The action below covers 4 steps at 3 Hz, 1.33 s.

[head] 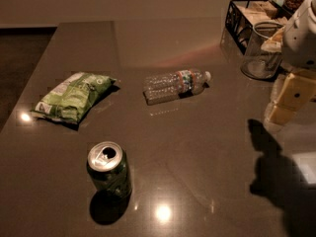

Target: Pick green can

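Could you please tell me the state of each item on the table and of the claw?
green can: upright, standing alone
snack bag: lying flat
plastic bottle: on its side, cap on
glass jar: upright
claw: at the right edge, above the table, far from the green can

Shiny painted metal on the green can [109, 174], bare silver at its top. Clear ribbed plastic on the bottle [173, 85], glossy crinkled film on the snack bag [74, 97]. Polished, mirror-smooth finish on the dark counter [197, 147]; smooth, matt, pale-yellow plastic look on the claw [285, 105], at the right edge above it.
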Tool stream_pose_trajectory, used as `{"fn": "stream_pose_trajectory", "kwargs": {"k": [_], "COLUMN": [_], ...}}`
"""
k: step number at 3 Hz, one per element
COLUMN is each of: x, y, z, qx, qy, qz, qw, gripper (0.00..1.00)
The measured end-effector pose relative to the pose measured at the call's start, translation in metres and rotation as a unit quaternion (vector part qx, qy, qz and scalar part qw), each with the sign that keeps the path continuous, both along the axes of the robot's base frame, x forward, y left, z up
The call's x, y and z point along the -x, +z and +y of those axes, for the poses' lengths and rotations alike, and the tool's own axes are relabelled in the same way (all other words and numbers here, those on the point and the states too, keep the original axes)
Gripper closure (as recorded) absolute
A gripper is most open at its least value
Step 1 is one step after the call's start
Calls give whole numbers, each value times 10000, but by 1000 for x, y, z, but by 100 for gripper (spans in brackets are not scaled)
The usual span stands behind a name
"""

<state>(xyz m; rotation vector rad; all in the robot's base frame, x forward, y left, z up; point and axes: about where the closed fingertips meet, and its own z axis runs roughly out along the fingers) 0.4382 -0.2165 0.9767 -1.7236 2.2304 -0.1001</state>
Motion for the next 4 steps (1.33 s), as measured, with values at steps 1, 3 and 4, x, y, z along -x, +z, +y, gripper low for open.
{"fn": "stream_pose_trajectory", "kwargs": {"k": [1,3,4], "x": [2,16,32], "y": [-1,-23,-32], "z": [6,45,87], "qx": [-52,-450,-972], "qy": [71,412,782], "qz": [-29,173,338], "qw": [10000,9980,9916], "gripper": [0,0,0]}}
